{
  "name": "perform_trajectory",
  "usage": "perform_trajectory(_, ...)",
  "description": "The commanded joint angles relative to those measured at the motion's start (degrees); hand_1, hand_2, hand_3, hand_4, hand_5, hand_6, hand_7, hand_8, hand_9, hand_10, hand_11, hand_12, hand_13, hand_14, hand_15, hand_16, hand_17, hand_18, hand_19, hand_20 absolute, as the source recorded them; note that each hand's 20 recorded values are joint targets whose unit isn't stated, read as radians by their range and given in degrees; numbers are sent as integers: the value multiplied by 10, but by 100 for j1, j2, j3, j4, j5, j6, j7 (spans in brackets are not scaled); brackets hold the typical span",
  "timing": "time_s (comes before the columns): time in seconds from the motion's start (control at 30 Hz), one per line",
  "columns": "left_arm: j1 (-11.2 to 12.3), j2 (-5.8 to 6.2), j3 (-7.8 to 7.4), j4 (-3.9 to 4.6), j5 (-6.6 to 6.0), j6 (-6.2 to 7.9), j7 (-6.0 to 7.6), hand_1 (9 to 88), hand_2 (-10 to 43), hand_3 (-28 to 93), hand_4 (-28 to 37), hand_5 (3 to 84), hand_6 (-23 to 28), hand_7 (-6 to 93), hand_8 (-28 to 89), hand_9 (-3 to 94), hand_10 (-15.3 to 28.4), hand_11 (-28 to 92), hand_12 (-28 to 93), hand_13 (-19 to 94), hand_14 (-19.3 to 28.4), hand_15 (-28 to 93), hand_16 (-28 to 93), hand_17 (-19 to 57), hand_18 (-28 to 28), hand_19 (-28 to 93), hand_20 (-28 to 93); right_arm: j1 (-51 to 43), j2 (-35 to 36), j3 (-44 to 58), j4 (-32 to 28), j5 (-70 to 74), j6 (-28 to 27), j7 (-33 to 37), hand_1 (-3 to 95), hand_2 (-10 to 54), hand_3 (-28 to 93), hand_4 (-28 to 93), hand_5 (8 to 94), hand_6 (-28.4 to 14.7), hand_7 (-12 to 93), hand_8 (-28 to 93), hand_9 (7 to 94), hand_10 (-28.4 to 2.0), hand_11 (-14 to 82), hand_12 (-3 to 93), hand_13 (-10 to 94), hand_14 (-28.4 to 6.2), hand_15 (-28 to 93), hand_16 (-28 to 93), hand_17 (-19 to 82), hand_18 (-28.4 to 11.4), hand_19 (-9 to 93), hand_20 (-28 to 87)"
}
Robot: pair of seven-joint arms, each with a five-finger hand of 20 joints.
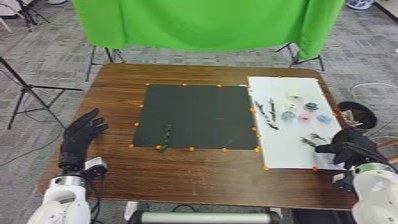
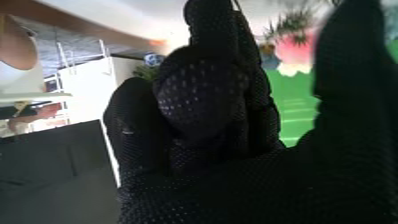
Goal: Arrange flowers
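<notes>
In the head view, my left hand [image 1: 83, 132] rests open over the table's left side, away from the flowers. My right hand [image 1: 352, 147] is at the white sheet's right edge, beside green sprigs [image 1: 308, 142]. The right wrist view shows my right hand [image 2: 200, 150] with some fingers bent and a gap to the thumb; nothing is visibly held. Past that gap is a blurred pink flower [image 2: 293, 49]. A green stem [image 1: 166, 136] lies on the black mat [image 1: 197, 112]. Dark twigs [image 1: 273, 109], a pink bloom [image 1: 305, 117] and several pale and blue blooms lie on the white sheet [image 1: 289, 157].
Orange markers line the mat and sheet. A dark bin [image 1: 362, 111] with stems in it stands off the table's right edge. Behind the brown table [image 1: 200, 172] hangs a green cloth [image 1: 209, 25], with black stands on the floor.
</notes>
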Motion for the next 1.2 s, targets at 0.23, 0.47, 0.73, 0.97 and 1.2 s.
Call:
perform_trajectory(0.23, 97, -52, 30, -14, -13, 31, -61, 276, -95, 730, -269, 417, -2, 179, -98, 446, 122, 190, 105, 389, 164, 294, 2, 78, 151, 98, 209, 23, 65, -23, -29, -44, 730, -31, 537, -53, 605, -156, 733, -17, 322, 206, 926, -112, 262, 201, 937, -22, 597, 259, 706, -100, 932, 470)
perform_trajectory(0.47, 83, -30, 22, -9, -1, -6, -81, 273, -95, 733, -268, 416, -1, 178, -97, 445, 121, 189, 105, 389, 164, 294, 1, 78, 151, 98, 208, 196, 157, 309, -545, 431, 666, -115, 534, -58, 620, -147, 744, -19, 325, 201, 936, -111, 270, 204, 937, -20, 610, 247, 712, -99, 932, 479)
perform_trajectory(0.73, 105, 15, -12, -39, 5, -26, -95, 270, -95, 734, -268, 415, 0, 175, -96, 445, 121, 188, 105, 388, 165, 293, 1, 77, 151, 98, 208, 1340, 89, -382, -1016, 1148, 792, -300, 532, -66, 627, -140, 752, -20, 320, 199, 937, -111, 274, 203, 937, -20, 612, 243, 717, -96, 932, 481)
perform_trajectory(0.97, 89, 31, -9, -31, 27, -92, -126, 270, -95, 734, -268, 414, -1, 175, -96, 444, 121, 187, 105, 387, 165, 292, 2, 76, 151, 98, 208, 3307, -439, -2417, -784, 1362, 811, -452, 530, -70, 630, -135, 757, -22, 315, 200, 937, -112, 280, 201, 937, -18, 617, 239, 720, -95, 932, 482)
perform_trajectory(1.2, -15, 68, 43, 17, 52, -168, -180, 269, -95, 735, -266, 411, -1, 172, -95, 443, 120, 186, 105, 387, 164, 292, 3, 76, 151, 98, 207, 4861, -1123, -4305, -148, 1355, 834, -539, 532, -73, 630, -135, 759, -22, 311, 203, 937, -112, 285, 199, 937, -18, 618, 237, 721, -94, 932, 483)
